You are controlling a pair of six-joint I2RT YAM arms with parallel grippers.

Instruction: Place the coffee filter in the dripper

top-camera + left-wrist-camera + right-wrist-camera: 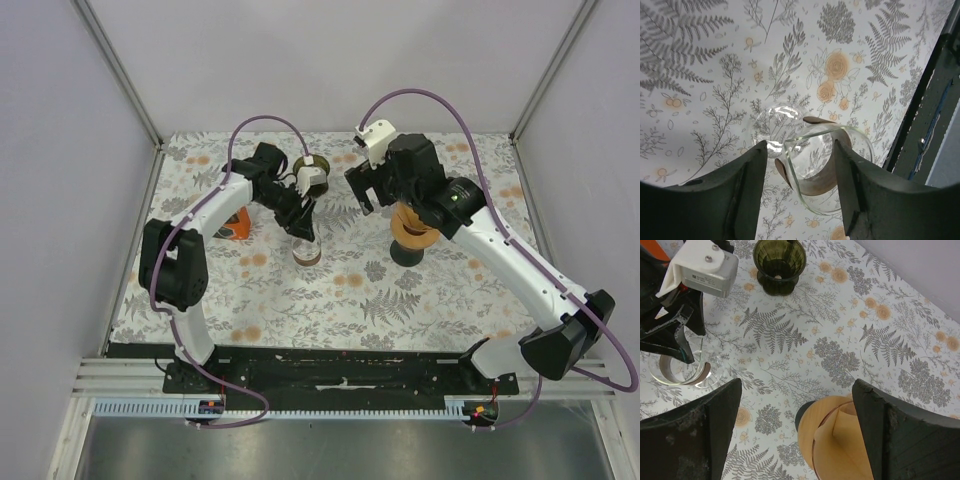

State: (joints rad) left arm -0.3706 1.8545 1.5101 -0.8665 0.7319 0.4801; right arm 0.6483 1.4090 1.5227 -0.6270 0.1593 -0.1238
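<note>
A: Why does the left gripper [800, 150] straddle the glass vessel [815, 175] at lower centre?

B: Its jaws are apart, probably leaving it free. The right gripper [796, 390], jaws wide, hangs over the coffee filter [837, 440] at bottom centre, which already sits in the dripper.

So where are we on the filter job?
Done: the filter sits in the dripper. The glass vessel is empty, with the left gripper open astride it. In hand: the right gripper hangs open over the tan filter, not gripping. Remaining: nothing more for the filter.
</note>
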